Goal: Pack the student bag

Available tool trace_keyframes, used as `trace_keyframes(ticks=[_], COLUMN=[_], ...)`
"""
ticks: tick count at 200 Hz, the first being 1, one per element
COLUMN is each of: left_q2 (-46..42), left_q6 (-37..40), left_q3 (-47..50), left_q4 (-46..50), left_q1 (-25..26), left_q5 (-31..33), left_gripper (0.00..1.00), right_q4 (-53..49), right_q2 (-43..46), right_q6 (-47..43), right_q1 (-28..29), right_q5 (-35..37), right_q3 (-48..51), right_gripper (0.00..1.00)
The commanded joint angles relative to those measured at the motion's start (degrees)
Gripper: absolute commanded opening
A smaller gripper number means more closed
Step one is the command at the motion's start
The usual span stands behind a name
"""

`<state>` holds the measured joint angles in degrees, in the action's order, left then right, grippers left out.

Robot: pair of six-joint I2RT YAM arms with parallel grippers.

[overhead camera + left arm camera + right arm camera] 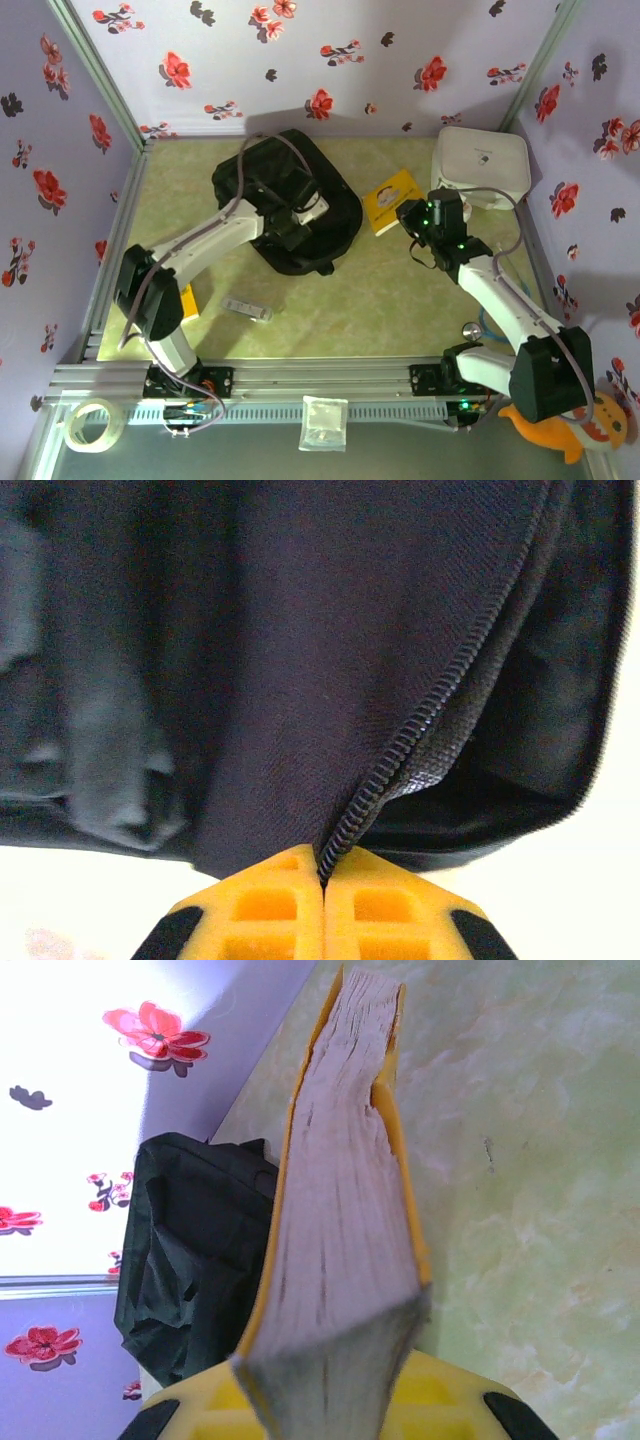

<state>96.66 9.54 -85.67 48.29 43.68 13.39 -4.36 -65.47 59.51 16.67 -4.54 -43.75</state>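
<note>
Fabric held taut matters here: the left gripper (323,880), fingers pinched together on the zip (430,720) edge of the soft black woven student bag (335,205) at 11 o'clock, should lift to widen the mouth; the right gripper (410,215) clamps the thick yellow paperback (340,1220) at 1 o'clock, ready to slide in.

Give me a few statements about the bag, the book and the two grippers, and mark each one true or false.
1. The left gripper is pinched shut on the zip edge of the student bag. True.
2. The right gripper is empty. False: it grips the yellow book.
3. The white case sits to the right of the yellow book in the top view. True.
4. The yellow book is already inside the student bag. False: it is outside, to the bag's right.
</note>
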Motion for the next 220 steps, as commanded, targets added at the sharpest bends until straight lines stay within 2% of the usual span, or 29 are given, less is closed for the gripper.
trace_keyframes(ticks=[1, 29, 71, 117, 165, 220], left_q2=[-7.0, -10.2, -9.8, -9.9, -11.3, -11.7], left_q6=[-3.8, -5.3, -7.7, -8.7, -6.7, -5.9], left_q3=[0.7, 1.9, 3.1, 4.8, 8.0, 9.8], left_q4=[-10.9, -18.3, -24.2, -27.9, -30.5, -29.9], left_q1=[-0.7, -0.9, -0.9, -1.0, -0.7, -0.1], left_q5=[8.2, 9.9, 10.2, 10.1, 4.0, 3.5], left_gripper=[0.0, 0.0, 0.0, 0.0, 0.0, 0.0], right_q4=[2.0, 2.2, 3.2, 9.6, 19.3, 30.1], right_q2=[3.9, 6.3, 10.4, 11.0, 5.2, -3.6], right_q6=[-1.7, -2.2, -3.8, -0.3, 6.3, 11.6], right_q1=[-0.7, -0.6, -0.6, -0.3, 2.7, 7.3], right_q5=[1.7, 1.3, -1.6, -10.1, -14.3, -16.3], right_q3=[0.0, 0.4, 1.8, 6.3, 10.4, 9.1], right_gripper=[0.13, 0.13, 0.13, 0.13, 0.13, 0.13])
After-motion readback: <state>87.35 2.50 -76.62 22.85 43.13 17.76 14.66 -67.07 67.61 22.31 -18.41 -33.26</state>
